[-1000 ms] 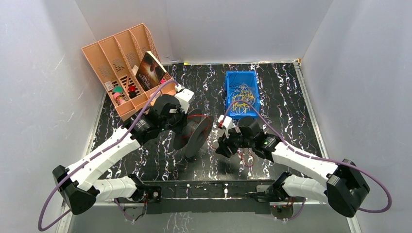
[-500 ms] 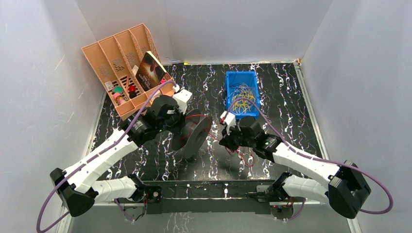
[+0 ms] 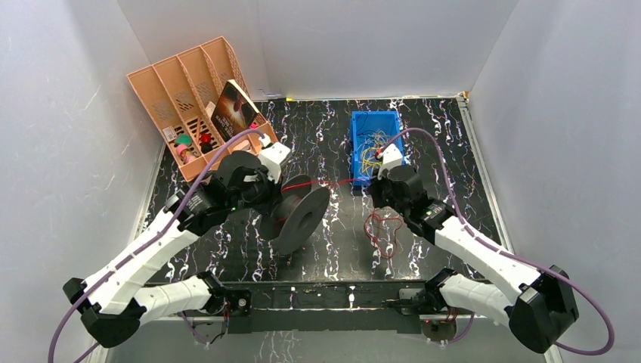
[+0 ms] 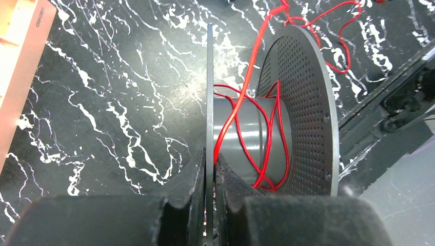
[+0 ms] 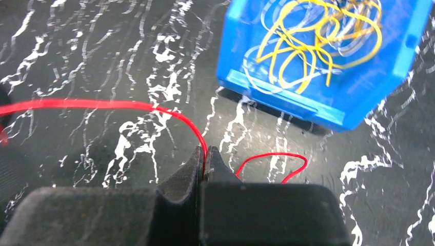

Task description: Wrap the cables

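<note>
Thin red wire cable (image 3: 336, 182) runs taut from black perforated plastic spool (image 3: 302, 219) to right claw (image 5: 205, 160), which is pinched shut on it, likely for winding tension. Left claw (image 4: 209, 171) clamps the spool's flange, steadying it.

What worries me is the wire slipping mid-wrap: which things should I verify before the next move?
1. Grip of right gripper on red cable: ok, shut on it.
2. Hold of left gripper on spool flange: ok, clamped.
3. Cable stretched straight between spool and right gripper: ok.
4. Turns snug on the spool: not ok, loops sit loose and crossed.
5. Loose tail free of tangles: cannot tell.
</note>
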You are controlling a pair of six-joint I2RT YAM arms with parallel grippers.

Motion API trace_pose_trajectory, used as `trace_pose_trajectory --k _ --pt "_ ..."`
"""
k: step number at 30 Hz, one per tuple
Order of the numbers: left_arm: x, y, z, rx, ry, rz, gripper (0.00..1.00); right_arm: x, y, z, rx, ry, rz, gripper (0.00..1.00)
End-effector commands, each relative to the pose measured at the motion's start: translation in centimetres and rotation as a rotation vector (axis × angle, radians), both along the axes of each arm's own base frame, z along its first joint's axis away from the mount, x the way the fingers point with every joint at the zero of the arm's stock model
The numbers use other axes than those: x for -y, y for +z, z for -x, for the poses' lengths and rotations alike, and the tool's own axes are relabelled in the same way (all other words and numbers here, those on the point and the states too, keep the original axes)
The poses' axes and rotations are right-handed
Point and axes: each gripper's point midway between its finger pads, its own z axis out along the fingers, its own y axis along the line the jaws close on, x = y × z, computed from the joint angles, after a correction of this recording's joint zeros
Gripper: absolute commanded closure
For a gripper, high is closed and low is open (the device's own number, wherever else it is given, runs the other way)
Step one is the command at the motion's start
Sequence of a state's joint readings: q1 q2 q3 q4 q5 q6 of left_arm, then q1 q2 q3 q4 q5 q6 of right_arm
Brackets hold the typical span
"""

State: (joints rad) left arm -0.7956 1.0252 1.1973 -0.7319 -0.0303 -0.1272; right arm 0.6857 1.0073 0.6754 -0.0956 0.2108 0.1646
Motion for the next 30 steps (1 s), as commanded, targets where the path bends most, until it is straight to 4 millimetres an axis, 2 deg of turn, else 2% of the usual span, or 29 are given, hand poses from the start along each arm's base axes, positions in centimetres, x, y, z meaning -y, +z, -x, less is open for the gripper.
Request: trace_pose_trajectory --k 1,9,10,12,15,18,22,30 --pt "0.7 5.2 1.1 0.069 -0.043 0.152 1.00 1.4 -0.5 -0.8 -0.078 -0.119 -0.068 1.00" --pt "0.8 8.3 1.0 0.116 -0.003 0.253 1.00 -0.1 -4.1 1.2 -0.207 -0.066 -0.139 1.00" --pt "0.9 8.9 0.8 0.126 0.009 0.278 1.00 -0.6 -5.0 1.8 -0.249 -0.040 -0.146 1.00" --pt "0.8 9.6 0.3 0.140 0.047 0.307 1.00 -2.0 -5.4 2.7 -0.278 0.027 -0.201 1.00" --pt "0.4 11.6 -0.5 0.189 0.126 0.384 1.00 -5.5 -5.5 4.9 -0.297 0.184 -0.330 0.98" --pt "0.2 13.3 -0.9 0.223 0.161 0.447 1.00 -8.6 -4.5 6.8 -0.269 0.311 -0.410 0.88" --pt "-0.2 14.4 -1.5 0.256 0.221 0.518 1.00 -11.6 -3.4 8.9 -0.252 0.416 -0.478 0.82" --pt "-0.4 14.2 -2.8 0.287 0.287 0.535 1.00 -14.0 -1.2 12.0 -0.214 0.478 -0.547 0.81"
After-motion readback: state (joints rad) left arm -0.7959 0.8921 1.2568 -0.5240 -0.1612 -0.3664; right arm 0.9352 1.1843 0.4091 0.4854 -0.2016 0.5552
